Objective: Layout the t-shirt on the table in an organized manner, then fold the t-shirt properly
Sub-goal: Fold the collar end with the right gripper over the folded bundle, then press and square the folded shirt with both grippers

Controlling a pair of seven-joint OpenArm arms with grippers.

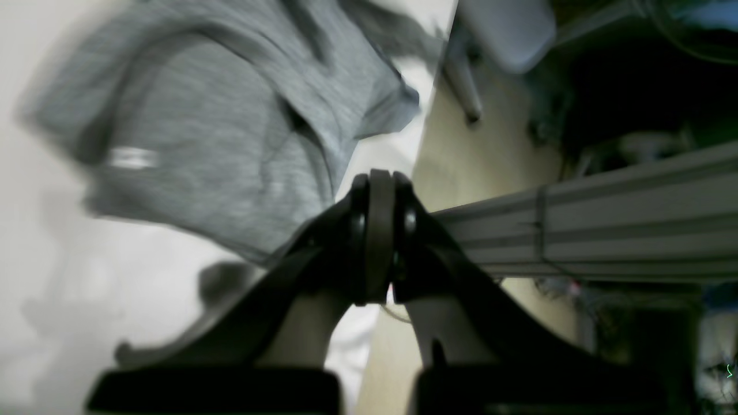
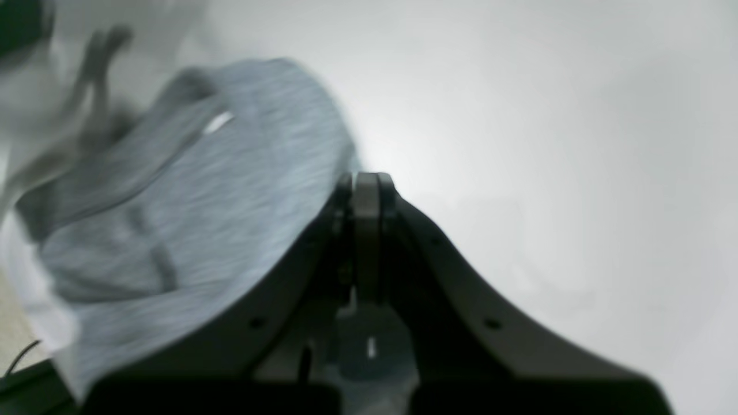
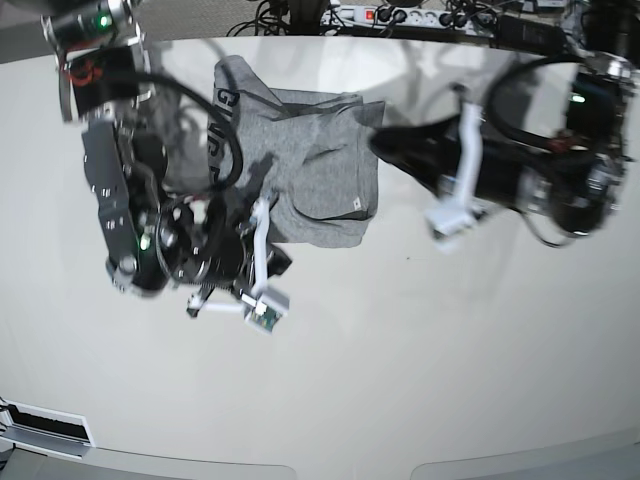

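1. We judge the task to be in its first step, laying out: the heather-grey short-sleeved cotton t-shirt [image 3: 300, 165] lies bunched and creased on the large glossy off-white table [image 3: 420, 360], toward 12 o'clock in the base view, with a strip of black lettering showing along its 9 o'clock edge. No fold has begun.

2. The right gripper [image 2: 366, 190] has its jaws pressed together. In its wrist view the fingertips sit at the shirt's edge, the cloth spreading from them toward 9 and 10 o'clock. We cannot tell whether any fabric is pinched between them.

3. The left gripper [image 1: 380, 190] is also closed, with nothing visible between its jaws. In its wrist view the shirt lies toward 10 and 11 o'clock of the tips, near but seemingly not touching; the picture is blurred.

4. In the base view the shirt sits between the two arms, the right arm at its 8 o'clock side, the left arm at its 3 o'clock side.

5. The next move, as we judge it, calls for a sure hold on two opposite edges or corners, then drawing the cloth flat.
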